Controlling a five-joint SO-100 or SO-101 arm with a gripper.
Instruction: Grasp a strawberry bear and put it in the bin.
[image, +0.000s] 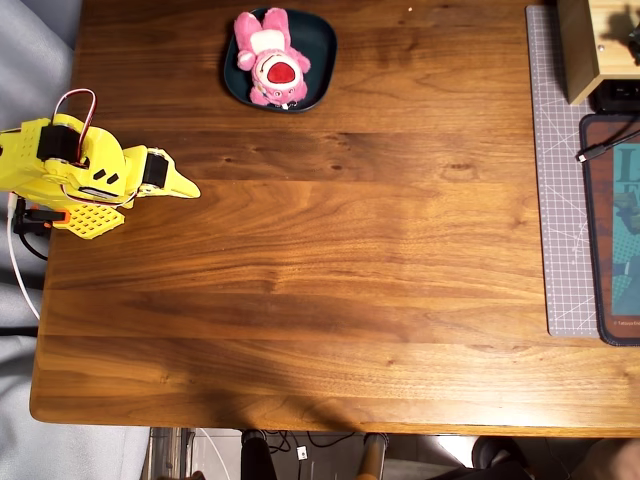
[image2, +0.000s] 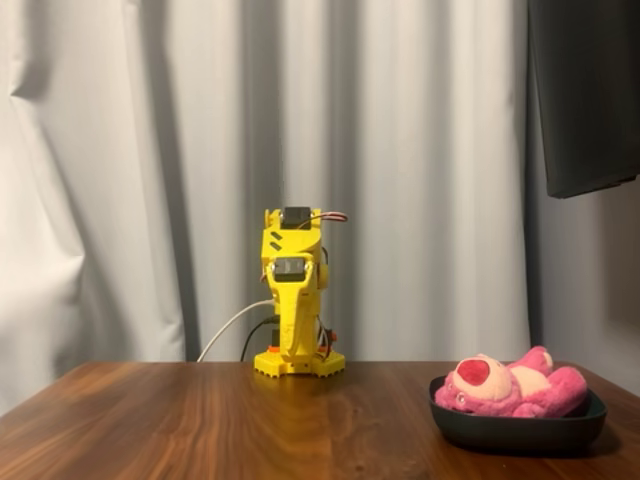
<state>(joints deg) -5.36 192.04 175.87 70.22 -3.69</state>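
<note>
The hot-pink strawberry bear (image: 272, 56) lies on its back inside the dark teal bin (image: 318, 42) at the far middle of the table in the overhead view. In the fixed view the bear (image2: 512, 387) lies in the bin (image2: 520, 428) at the right front. My yellow gripper (image: 188, 187) is folded back at the table's left edge, well apart from the bin. Its jaws are together and hold nothing. In the fixed view the arm (image2: 295, 300) stands folded at the back of the table.
A grey cutting mat (image: 560, 200) runs along the table's right side, with a light wooden box (image: 598, 50) at its top and a dark pad (image: 615, 240) with a cable (image: 600, 148) beside it. A white curtain (image2: 150, 180) hangs behind the arm.
</note>
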